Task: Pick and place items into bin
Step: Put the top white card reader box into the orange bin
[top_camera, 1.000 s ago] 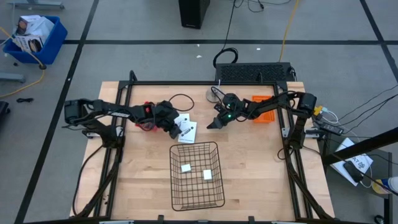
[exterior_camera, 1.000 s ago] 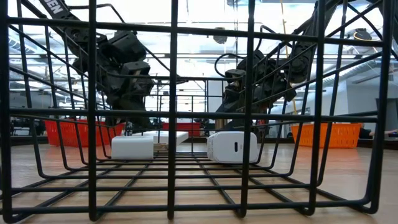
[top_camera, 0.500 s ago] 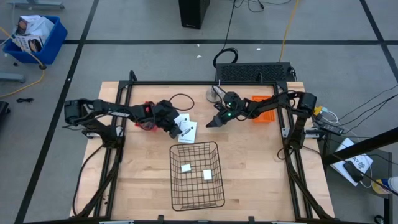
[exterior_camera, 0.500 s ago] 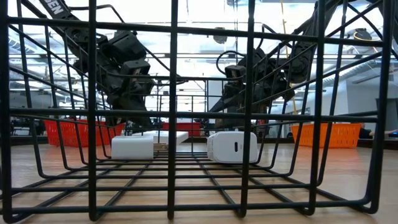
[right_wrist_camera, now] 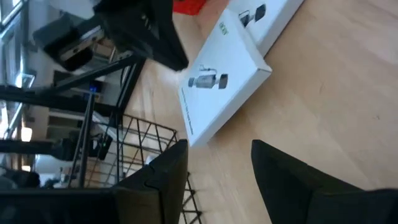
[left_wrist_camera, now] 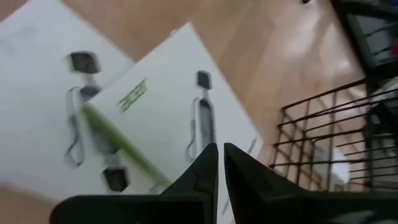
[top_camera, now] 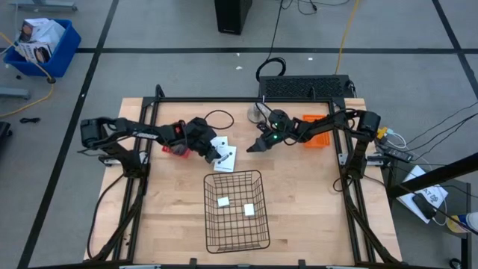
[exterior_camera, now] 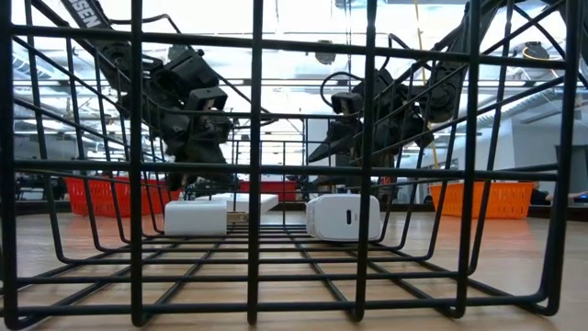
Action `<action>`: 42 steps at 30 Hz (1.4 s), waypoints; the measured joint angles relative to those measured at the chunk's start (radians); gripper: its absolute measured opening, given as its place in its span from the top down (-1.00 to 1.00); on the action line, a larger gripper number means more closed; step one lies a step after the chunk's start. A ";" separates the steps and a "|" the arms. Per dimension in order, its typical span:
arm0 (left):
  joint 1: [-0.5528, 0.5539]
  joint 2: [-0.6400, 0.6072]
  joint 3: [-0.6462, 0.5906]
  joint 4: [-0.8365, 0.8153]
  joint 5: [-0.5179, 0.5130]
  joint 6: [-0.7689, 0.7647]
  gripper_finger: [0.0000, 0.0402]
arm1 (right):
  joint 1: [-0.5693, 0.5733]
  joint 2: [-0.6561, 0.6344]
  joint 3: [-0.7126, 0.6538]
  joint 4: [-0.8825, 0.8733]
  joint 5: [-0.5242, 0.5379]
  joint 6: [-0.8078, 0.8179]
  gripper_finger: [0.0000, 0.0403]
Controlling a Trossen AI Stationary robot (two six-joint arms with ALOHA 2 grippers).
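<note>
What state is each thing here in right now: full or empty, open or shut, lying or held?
Wire basket: upright on the table, holding two white blocks.
White blocks: lying inside the basket.
White card packets: lying flat, overlapping, outside the basket.
Left end effector: shut, over the packets, holding nothing.
Right end effector: open, empty, beside the packets.

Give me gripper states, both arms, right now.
Left gripper: closed, empty, above the white card packets.
Right gripper: open, empty, beside the packets.

2 white blocks (top_camera: 235, 205) in bin (top_camera: 258, 230)
</note>
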 joint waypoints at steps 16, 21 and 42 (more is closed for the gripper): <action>0.000 0.175 0.002 0.237 0.067 -0.080 0.85 | 0.012 0.000 0.002 -0.041 0.114 0.030 0.16; 0.013 0.175 0.002 0.238 0.066 -0.097 0.85 | 0.019 0.000 0.002 -0.110 0.131 0.014 0.16; 0.013 0.175 0.001 0.259 0.063 -0.086 0.85 | 0.030 0.005 0.070 -0.050 0.155 -0.078 0.16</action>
